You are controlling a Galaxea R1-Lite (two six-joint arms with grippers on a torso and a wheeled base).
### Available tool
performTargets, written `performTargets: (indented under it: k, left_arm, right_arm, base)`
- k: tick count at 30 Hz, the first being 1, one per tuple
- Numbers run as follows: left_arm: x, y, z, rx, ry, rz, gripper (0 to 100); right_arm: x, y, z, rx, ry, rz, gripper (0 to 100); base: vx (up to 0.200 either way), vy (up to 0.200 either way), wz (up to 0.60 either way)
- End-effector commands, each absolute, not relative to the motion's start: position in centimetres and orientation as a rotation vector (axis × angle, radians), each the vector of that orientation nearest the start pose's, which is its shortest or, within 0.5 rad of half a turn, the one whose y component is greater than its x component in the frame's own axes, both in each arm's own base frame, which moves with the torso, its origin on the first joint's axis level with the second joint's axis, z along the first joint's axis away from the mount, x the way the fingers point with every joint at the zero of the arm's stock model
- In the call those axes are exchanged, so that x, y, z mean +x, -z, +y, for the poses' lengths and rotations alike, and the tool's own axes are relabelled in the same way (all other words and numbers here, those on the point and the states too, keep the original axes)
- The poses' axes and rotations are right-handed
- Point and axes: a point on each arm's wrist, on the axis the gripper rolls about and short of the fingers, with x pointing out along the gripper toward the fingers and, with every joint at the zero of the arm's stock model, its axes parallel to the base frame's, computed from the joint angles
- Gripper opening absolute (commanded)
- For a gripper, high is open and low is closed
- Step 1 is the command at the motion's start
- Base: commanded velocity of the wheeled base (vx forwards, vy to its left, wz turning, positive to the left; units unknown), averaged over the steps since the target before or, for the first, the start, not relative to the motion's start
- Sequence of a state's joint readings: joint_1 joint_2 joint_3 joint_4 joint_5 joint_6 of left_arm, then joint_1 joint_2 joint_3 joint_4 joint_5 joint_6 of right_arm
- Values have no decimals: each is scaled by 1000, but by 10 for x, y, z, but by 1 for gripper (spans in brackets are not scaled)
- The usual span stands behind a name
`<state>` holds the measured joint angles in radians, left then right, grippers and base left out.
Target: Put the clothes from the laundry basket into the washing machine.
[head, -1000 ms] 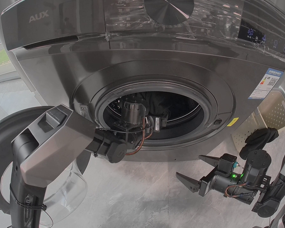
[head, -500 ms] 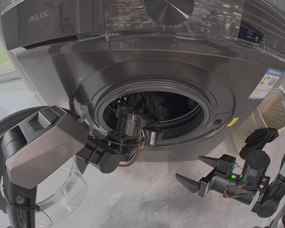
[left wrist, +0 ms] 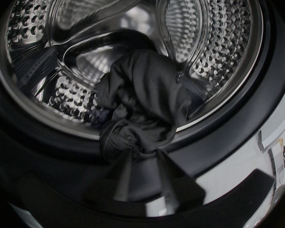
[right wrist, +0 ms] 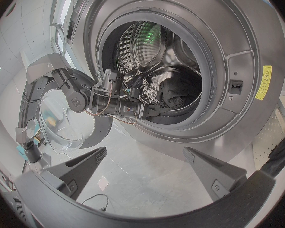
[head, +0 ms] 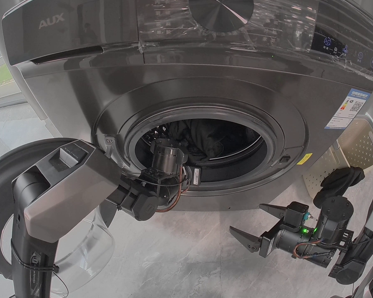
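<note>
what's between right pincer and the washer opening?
Only grey floor, with a thin cable lying on it near the right pincer, then the front of the washing machine. Right wrist view shows it.

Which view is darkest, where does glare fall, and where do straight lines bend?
Left wrist view: darkest, black garment dim against glinting drum. Head view: glare streaks on the plastic film. Right wrist view: the washing machine front bulges, fisheye-curved.
</note>
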<state>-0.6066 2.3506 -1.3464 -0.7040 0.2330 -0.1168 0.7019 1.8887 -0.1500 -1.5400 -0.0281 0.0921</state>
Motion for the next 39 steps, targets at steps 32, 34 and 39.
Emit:
performTargets:
  k: [32, 34, 39]
  left_arm:
    - [423, -119, -277, -167, 371, -15, 100]
    - [412, -131, -278, -166, 384, -5, 100]
    - [394, -137, -282, -135, 398, 55, 100]
  right_arm:
    - [184, -78, 155, 15, -662, 227, 100]
    - [184, -78, 155, 14, -662, 228, 100]
    - [184, -77, 155, 12, -664, 229, 100]
  base:
    - [0, 0, 0]
    - [0, 0, 0]
    - [0, 0, 0]
